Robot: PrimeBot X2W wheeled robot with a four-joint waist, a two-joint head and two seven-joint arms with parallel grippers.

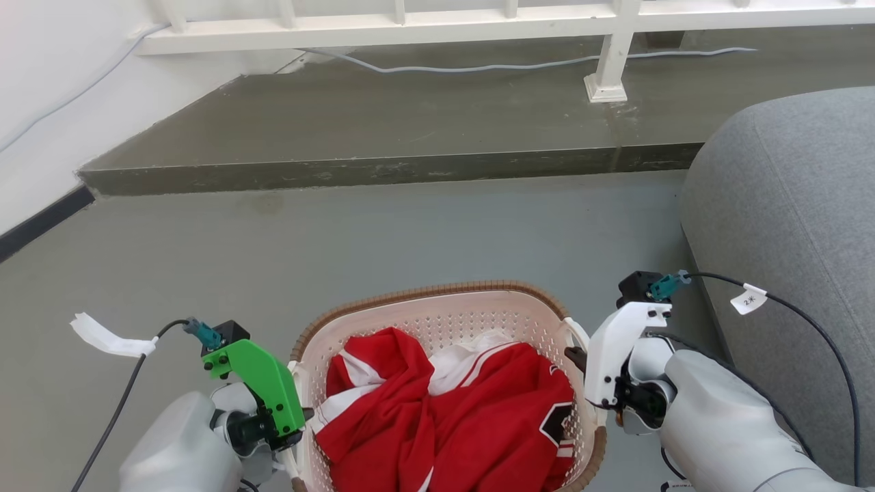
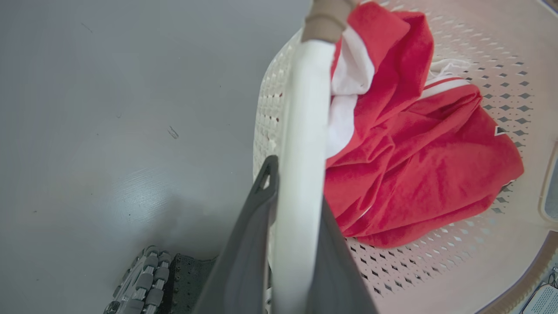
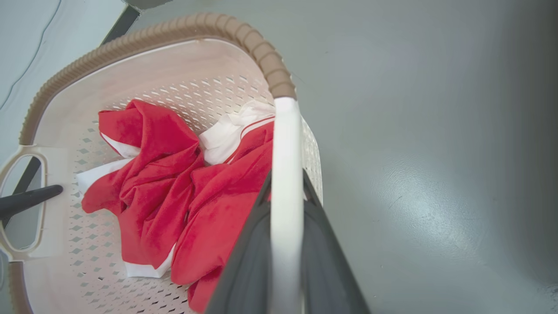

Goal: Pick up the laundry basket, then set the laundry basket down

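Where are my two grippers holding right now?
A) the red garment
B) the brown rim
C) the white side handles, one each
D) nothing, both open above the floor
C: in the wrist views the left gripper is clamped on the left handle and the right gripper on the right handle of the laundry basket.

Home interior: grey sofa (image 1: 786, 205), white railing (image 1: 383, 31), laundry basket (image 1: 437, 318).
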